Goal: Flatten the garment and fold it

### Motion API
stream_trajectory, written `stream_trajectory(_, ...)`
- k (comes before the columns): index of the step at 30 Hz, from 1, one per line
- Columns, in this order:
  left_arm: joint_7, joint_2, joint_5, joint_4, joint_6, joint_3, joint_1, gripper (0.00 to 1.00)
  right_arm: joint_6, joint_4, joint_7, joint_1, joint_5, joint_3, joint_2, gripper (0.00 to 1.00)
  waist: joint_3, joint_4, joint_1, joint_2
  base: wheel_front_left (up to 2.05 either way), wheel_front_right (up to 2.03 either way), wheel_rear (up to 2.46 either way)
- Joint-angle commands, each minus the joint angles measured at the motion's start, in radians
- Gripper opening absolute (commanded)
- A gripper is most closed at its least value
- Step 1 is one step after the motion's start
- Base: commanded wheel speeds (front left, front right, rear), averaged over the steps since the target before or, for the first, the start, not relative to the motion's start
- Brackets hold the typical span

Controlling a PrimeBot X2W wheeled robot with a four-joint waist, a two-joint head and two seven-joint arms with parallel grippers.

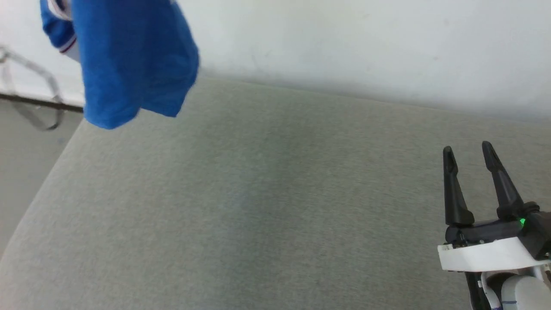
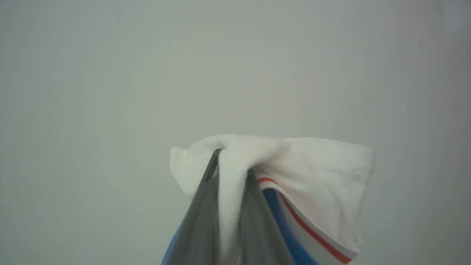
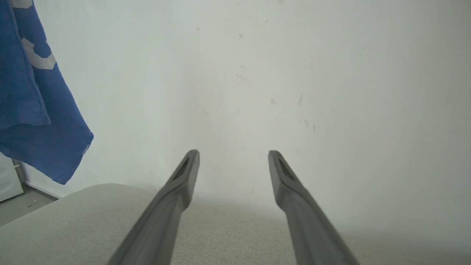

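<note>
Up at the left fingers (image 2: 254, 228) it's a tight pinch, clamped shut on a bunch of white sleeve (image 2: 323, 173), with red-and-blue trim spilling out just beside them. From that pinch the garment (image 1: 129, 56) hangs straight down, long axis vertical and blue body bunched. Its lower hem dangles by the far left corner of the grey surface (image 1: 275, 193) and looks clear of it from the right wrist view. Over on the other side, the right fingers (image 1: 454, 193) are spread wide and holding nothing, well above the right of the surface, pointing toward the wall (image 1: 366, 43). So the garment lies well apart from them, up and to their left, its hem the nearest part. My read: the left arm must swing the garment right over the surface and let it go before any flattening.
</note>
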Motion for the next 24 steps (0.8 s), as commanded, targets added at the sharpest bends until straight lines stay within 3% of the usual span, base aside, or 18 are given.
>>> stream_trajectory(1,0.004,-0.038,-0.016,-0.007,0.007,0.000,-0.029,0.00,-0.002,0.002,-0.009,0.004,0.007,-0.006,0.002,1.00,-0.029,-0.059,0.0002,0.0000,0.00,0.00,0.00)
stream_trajectory(11,0.040,-0.239,-0.080,-0.014,0.020,-0.048,-0.052,0.00,-0.002,0.002,-0.017,0.007,0.008,-0.079,0.002,1.00,-0.057,-0.186,0.0002,0.0000,0.00,0.00,0.00)
stream_trajectory(18,0.049,-0.340,-0.117,-0.085,0.011,-0.140,0.127,0.00,-0.002,-0.049,-0.017,0.021,-0.009,-0.183,0.002,1.00,-0.069,-0.249,0.0002,0.0000,0.00,0.00,0.00)
stream_trajectory(24,0.001,-0.388,-0.063,-0.126,0.012,-0.287,0.338,0.00,-0.002,-0.066,-0.008,0.031,-0.001,-0.191,0.002,1.00,-0.055,-0.291,0.0002,0.0000,0.00,0.00,0.00)
